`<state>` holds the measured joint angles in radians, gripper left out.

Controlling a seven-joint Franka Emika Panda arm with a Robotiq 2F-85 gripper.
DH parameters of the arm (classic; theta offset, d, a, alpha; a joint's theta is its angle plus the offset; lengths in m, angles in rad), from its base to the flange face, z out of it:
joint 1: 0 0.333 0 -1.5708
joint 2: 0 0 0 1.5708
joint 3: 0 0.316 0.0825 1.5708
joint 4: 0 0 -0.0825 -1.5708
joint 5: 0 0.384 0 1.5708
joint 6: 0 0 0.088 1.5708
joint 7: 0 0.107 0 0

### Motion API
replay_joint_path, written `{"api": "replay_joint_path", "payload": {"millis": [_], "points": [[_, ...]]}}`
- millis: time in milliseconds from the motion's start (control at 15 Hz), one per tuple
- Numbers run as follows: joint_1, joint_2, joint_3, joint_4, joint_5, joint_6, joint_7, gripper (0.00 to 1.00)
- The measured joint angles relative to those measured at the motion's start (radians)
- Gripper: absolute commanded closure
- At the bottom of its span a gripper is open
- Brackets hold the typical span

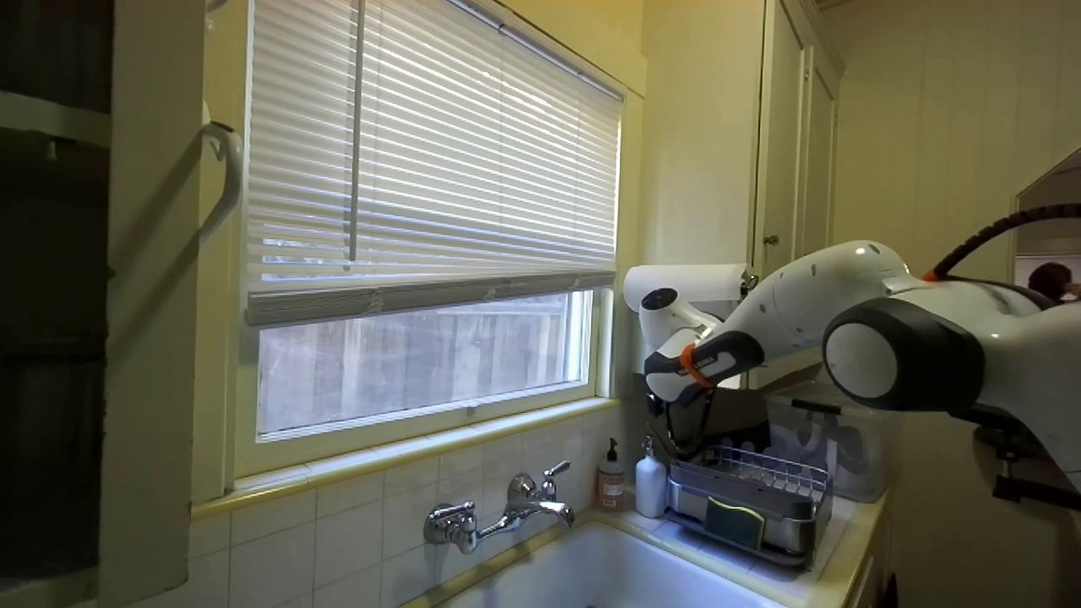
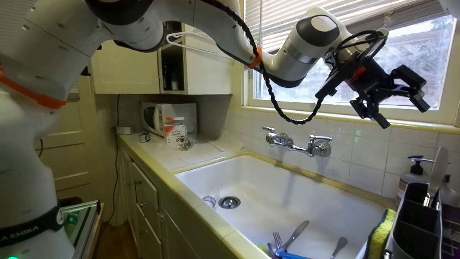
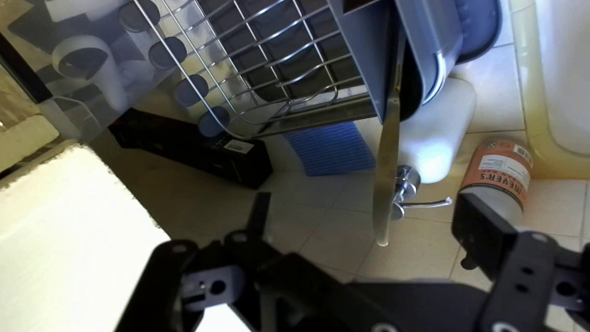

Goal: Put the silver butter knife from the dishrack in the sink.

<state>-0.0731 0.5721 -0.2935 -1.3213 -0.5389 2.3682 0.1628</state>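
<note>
The silver butter knife stands in the grey utensil holder of the dishrack, blade end up, in the wrist view (image 3: 386,175) and an exterior view (image 2: 437,171). Its lower part is hidden in the holder. The dark grey dishrack (image 1: 743,498) stands beside the sink; its holder (image 2: 417,219) and wire frame (image 3: 295,46) also show. My gripper (image 2: 404,113) is open and empty, above the dishrack. In the wrist view the knife tip lies between the spread fingertips (image 3: 368,221), apart from both. The white sink (image 2: 258,194) also shows in an exterior view (image 1: 574,570).
A chrome tap (image 2: 302,145) is on the wall. Soap bottles (image 1: 611,481) (image 1: 650,485) stand beside the rack, and a sponge (image 2: 382,230) hangs at its front. Cutlery (image 2: 294,232) and a clear cup (image 2: 211,198) lie in the sink. A paper towel roll (image 1: 688,281) hangs nearby.
</note>
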Motion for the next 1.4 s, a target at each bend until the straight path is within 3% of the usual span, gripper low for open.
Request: {"api": "replay_joint_path", "payload": {"millis": [267,467,867,1400], "points": [[-0.002,0.008,0.0,0.015,0.002,-0.014,0.008,0.0],[-0.018,0.084,0.01,0.071,0.047,-0.015,0.008,0.0],[-0.076,0.285,0.036,0.287,0.177,-0.025,-0.017,0.0],[-0.117,0.44,0.034,0.554,0.198,-0.188,-0.03,0.0]]}}
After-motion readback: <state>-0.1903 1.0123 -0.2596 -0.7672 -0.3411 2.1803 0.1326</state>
